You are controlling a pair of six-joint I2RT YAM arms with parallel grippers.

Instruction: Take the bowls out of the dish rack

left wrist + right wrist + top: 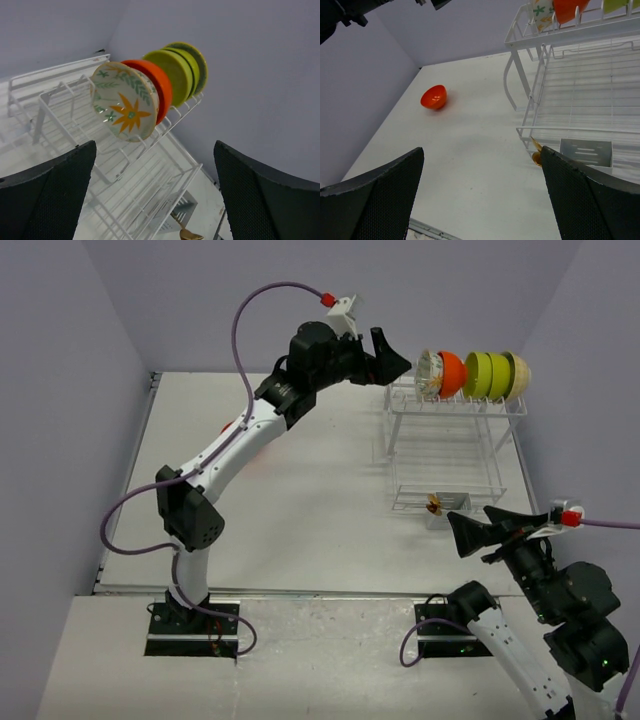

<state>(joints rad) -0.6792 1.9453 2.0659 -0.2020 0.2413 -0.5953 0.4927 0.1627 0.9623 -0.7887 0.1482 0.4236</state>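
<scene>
one bowl out of six looks unloaded, so by my reckoning the job is barely begun. nearest me, the right gripper (480, 195) hangs high over the white table (470, 150) in front of the rack. its two black fingers are spread wide with nothing between them.

further out on the table, well apart from the rack and over toward the left wall, a glossy orange round bowl (434, 97) sits on its own, mouth up as far as i can tell. that one i'd count as done.

to the right of it stands the tall white wire dish rack (450, 440). a small cutlery basket (585, 152) sits at its near corner, with a little gold-brown thing (536, 151) just beside it that i can't make out.

up on the top tier, five bowls stand on edge between the prongs in a tight row. a white bowl with a floral pattern (125, 102) is at the left end. next come a second glossy orange bowl (157, 82), two lime green bowls (175, 70) and a beige bowl (522, 375) at the far right.

the left gripper (392, 352) is raised level with that row, near the floral bowl. its fingers are wide apart and touching nothing that i can see. five are left to lift out, and i'd guess the floral one goes next.
</scene>
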